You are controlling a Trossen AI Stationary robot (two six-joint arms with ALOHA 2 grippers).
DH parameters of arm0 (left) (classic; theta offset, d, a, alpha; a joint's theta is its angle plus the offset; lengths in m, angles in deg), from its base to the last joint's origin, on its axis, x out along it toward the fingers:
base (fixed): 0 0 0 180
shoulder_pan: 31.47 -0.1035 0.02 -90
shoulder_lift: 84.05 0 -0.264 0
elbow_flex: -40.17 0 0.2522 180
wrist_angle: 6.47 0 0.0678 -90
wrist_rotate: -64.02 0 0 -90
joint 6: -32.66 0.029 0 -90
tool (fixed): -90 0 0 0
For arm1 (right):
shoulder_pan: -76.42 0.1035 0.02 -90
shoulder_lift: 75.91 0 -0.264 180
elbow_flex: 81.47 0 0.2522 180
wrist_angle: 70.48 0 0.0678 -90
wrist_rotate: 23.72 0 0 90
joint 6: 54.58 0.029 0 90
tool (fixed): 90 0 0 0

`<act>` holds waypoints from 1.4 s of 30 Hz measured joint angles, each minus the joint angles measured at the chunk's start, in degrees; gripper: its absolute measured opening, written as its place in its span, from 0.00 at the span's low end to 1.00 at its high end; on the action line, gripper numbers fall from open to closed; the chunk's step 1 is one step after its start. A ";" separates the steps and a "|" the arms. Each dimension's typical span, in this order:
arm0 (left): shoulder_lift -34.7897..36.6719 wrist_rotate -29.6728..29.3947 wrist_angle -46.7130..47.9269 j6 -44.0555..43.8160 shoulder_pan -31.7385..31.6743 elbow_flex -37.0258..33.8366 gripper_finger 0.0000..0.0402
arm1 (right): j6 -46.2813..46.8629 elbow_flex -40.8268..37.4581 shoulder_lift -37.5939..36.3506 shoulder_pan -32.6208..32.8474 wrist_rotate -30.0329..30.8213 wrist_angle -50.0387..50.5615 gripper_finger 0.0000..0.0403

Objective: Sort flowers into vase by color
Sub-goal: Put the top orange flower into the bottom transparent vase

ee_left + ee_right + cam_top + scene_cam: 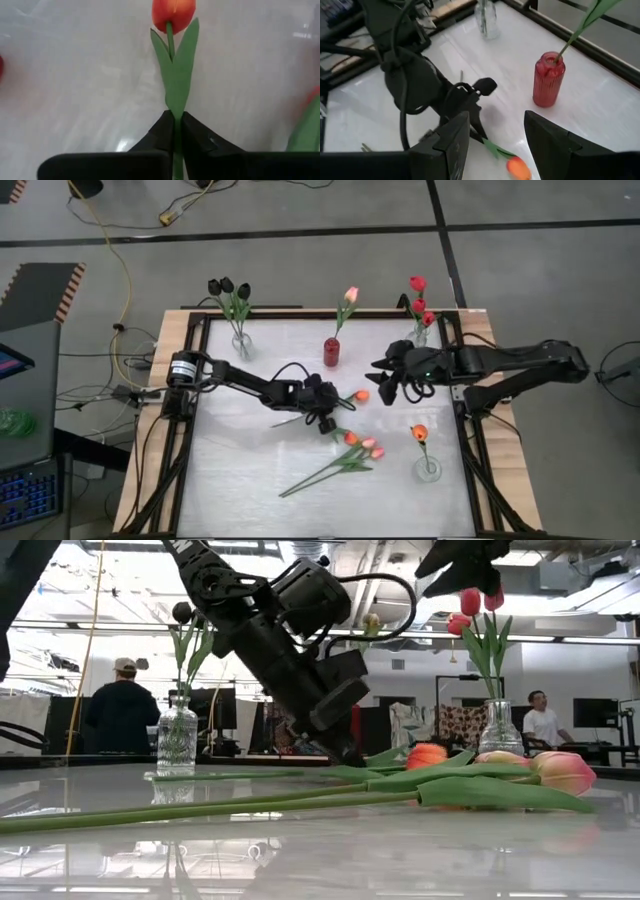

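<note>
White table [240,480] with a dark frame is what we're working on, and past it there's an open workshop with a couple of people standing around in the low view.

Our left gripper [330,420] sits near the middle of the table with its fingers [160,137] pinched together on the stem of an orange tulip [361,395]. In the left wrist view the stem runs straight out from between the fingertips, leaves just past them and the head farthest out. From above, that head lies at about 2 to 3 o'clock from the fingers.

Our right gripper [383,387] hangs just beside that same head, at roughly 3 o'clock from it, fingers [451,142] partly open with nothing between them.

A loose bunch of tulips [345,455] lies on the table at about 5 o'clock from the left gripper, well clear of the fingers.

Vases along the far edge: black tulips [230,288] at 11 o'clock, a pink one in the red vase [331,352] at 12, red tulips [420,300] at 1. One orange tulip stands in a glass vase [427,468] at 4 o'clock.
</note>
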 joint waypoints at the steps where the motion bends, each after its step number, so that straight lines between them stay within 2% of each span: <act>1: 0.00 -0.07 -0.22 -0.06 -0.18 0.68 0.01 | 0.00 0.00 -0.72 0.01 -0.01 0.01 0.54; 12: 0.15 -0.07 -0.53 -0.23 -1.81 12.48 0.01 | -0.02 0.02 -7.32 0.00 0.02 -0.08 0.54; 25: 0.24 -0.05 -0.80 7.83 -3.74 26.65 0.01 | -1.18 0.00 -12.24 0.08 -0.01 0.13 0.54; 35: 0.28 -1.79 -1.10 9.68 -7.03 33.32 0.01 | -3.08 0.02 -18.66 3.76 0.04 0.12 0.54; 42: 0.33 -0.52 -4.07 9.66 -9.09 37.00 0.01 | -3.21 0.02 -19.51 5.29 0.29 0.17 0.54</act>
